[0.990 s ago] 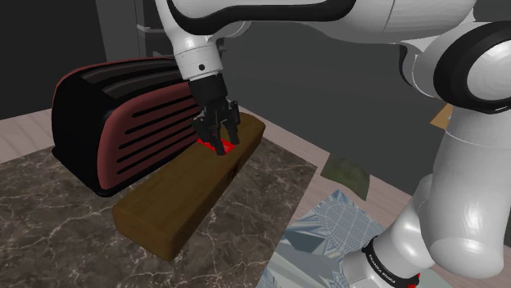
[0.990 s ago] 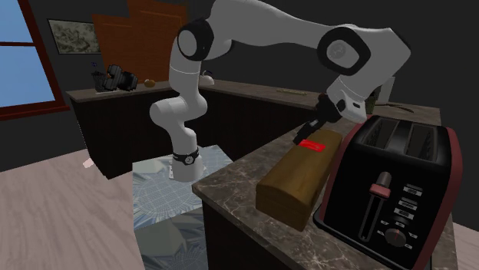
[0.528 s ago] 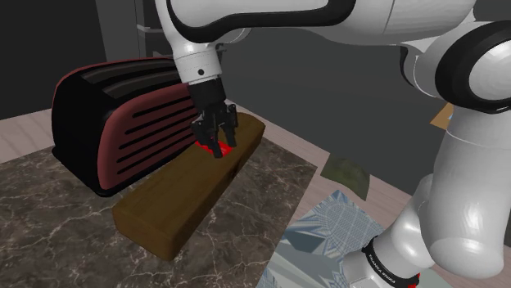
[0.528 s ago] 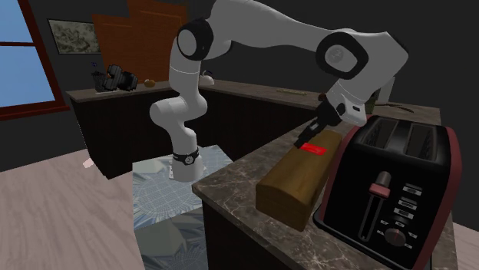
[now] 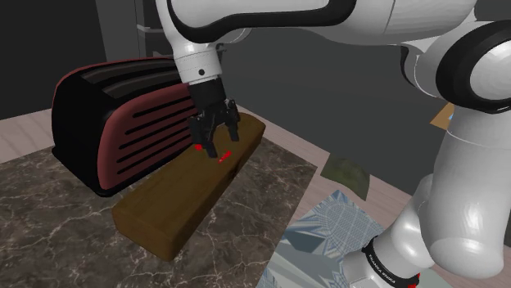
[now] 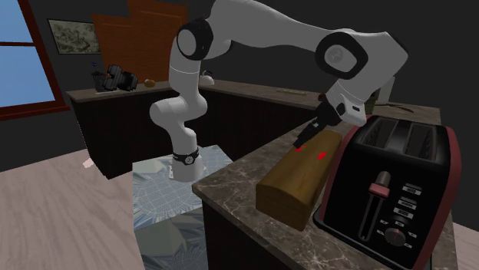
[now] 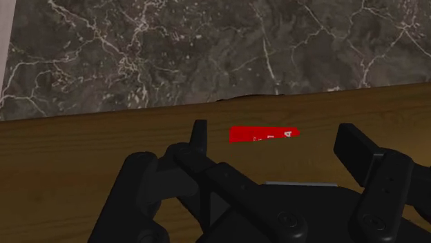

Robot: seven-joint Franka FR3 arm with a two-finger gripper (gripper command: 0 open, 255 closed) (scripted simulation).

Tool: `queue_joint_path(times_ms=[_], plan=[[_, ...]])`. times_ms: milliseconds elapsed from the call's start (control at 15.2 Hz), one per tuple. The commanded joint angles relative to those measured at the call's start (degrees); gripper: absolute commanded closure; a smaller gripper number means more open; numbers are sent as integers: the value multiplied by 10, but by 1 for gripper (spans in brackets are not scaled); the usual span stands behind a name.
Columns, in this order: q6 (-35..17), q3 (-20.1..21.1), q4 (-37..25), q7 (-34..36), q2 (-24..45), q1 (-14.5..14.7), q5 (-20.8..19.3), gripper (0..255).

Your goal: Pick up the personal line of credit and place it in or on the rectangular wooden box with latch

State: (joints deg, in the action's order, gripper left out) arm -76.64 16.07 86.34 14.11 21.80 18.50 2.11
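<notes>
- White Franka arm (image 5: 458, 204): glossy, rounded links that swell at each bend.
- Joints (image 6: 340, 54): dark bands and discs set between the white shells.
- Base collar (image 5: 385, 263): black, with red marks and small white lettering too fine to read.
- Gripper (image 7: 274, 134): all black and angular, with blocky fingers (image 7: 359, 141) and round screw heads (image 7: 285, 219) on its body.

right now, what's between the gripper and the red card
Nothing: the wrist view shows the red card flat on the wooden box, untouched, inside the open gripper.

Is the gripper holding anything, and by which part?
Nothing is held: the gripper is open, and the red card lies free on the wooden box beneath it.
</notes>
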Motion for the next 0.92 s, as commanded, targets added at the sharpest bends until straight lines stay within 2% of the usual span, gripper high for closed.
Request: queue_joint_path(times_ms=[0, 66, 330, 858], plan=[[4, -3, 5, -1, 8, -2, 0, 0], [0, -1, 8, 3, 8, 0, 1, 0], [90, -2, -137, 12, 64, 10, -9, 0], [90, -2, -137, 12, 64, 10, -9, 0]])
